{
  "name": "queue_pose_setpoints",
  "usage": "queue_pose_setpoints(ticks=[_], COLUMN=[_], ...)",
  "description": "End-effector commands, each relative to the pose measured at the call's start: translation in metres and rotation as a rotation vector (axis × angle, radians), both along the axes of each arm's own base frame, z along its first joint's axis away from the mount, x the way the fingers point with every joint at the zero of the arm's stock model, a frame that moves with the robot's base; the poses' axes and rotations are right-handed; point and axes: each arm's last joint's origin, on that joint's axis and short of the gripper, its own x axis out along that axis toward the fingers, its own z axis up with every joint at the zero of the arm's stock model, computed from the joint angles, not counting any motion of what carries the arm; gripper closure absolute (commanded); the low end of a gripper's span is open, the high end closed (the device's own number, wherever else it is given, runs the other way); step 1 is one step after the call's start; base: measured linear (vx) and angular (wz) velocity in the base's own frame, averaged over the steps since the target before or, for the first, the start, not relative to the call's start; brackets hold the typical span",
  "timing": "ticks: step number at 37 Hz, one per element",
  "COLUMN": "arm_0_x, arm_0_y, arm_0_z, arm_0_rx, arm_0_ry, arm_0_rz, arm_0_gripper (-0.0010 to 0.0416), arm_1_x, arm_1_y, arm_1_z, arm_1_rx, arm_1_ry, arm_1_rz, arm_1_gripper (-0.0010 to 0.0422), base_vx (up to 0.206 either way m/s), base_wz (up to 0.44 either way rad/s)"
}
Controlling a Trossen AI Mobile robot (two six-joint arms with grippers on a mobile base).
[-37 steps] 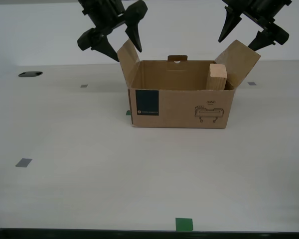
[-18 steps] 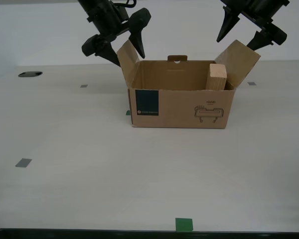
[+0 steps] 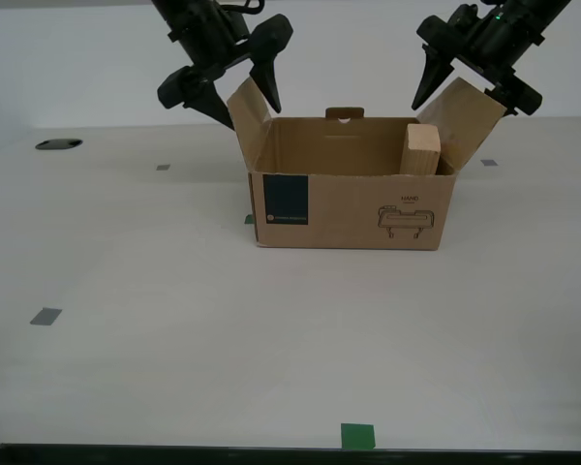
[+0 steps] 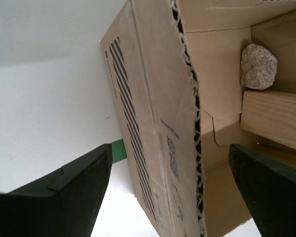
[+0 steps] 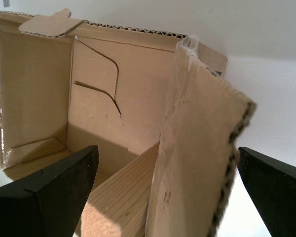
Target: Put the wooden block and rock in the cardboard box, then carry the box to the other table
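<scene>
The cardboard box point(image 3: 353, 208) stands open on the table, flaps up. The wooden block point(image 3: 422, 148) stands upright inside it at the exterior view's right end; it also shows as wooden block point(image 5: 123, 197) and wooden block point(image 4: 274, 118). The rock point(image 4: 258, 66) lies on the box floor beside the block and is hidden in the exterior view. My first gripper point(image 3: 470, 102) is open, its fingers straddling the flap point(image 5: 197, 148) at the exterior view's right. My second gripper point(image 3: 249, 109) is open astride the flap point(image 4: 148, 98) at the exterior view's left. Neither is closed on the cardboard.
The off-white table point(image 3: 174, 320) carries grey tape squares point(image 3: 45, 317), a green tape square point(image 3: 358, 436) near its front edge and a green mark point(image 3: 249, 219) by the box corner. A dark round cap point(image 3: 59, 144) sits at the exterior view's far left.
My first gripper has come down and toward the exterior view's left, closer around its flap. My second gripper shifted slightly over its flap. Box and contents stayed put.
</scene>
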Motion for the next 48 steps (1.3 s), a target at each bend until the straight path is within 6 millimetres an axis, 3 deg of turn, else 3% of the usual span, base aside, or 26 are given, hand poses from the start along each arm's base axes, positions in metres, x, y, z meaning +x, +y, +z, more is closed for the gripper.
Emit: queue_pose_setpoints(ticks=[1,13,40,48], arm_0_x=[-0.001,-0.007,-0.011,-0.011], arm_0_y=[0.0,0.0,-0.001,0.0], arm_0_z=[-0.002,-0.012,-0.011,-0.011], arm_0_rx=[0.005,0.0,-0.003,-0.003], arm_0_ry=[0.006,0.032,0.07,0.071], arm_0_rz=[0.002,0.013,0.005,0.006], arm_0_gripper=[0.0016,0.0016,0.0017,0.0017], arm_1_x=[0.0,0.0,0.001,0.001], arm_1_y=[-0.001,-0.001,-0.001,0.0], arm_1_z=[0.0,0.0,0.0,-0.001], arm_1_rx=[-0.002,-0.004,0.022,0.046], arm_1_ry=[0.003,-0.003,-0.032,-0.043], arm_1_rz=[-0.001,-0.002,0.001,0.012], arm_1_gripper=[0.0092,0.0092,0.0093,0.0149], base_vx=[0.0,0.0,0.0,0.0], base_wz=[0.0,0.0,0.0,0.0])
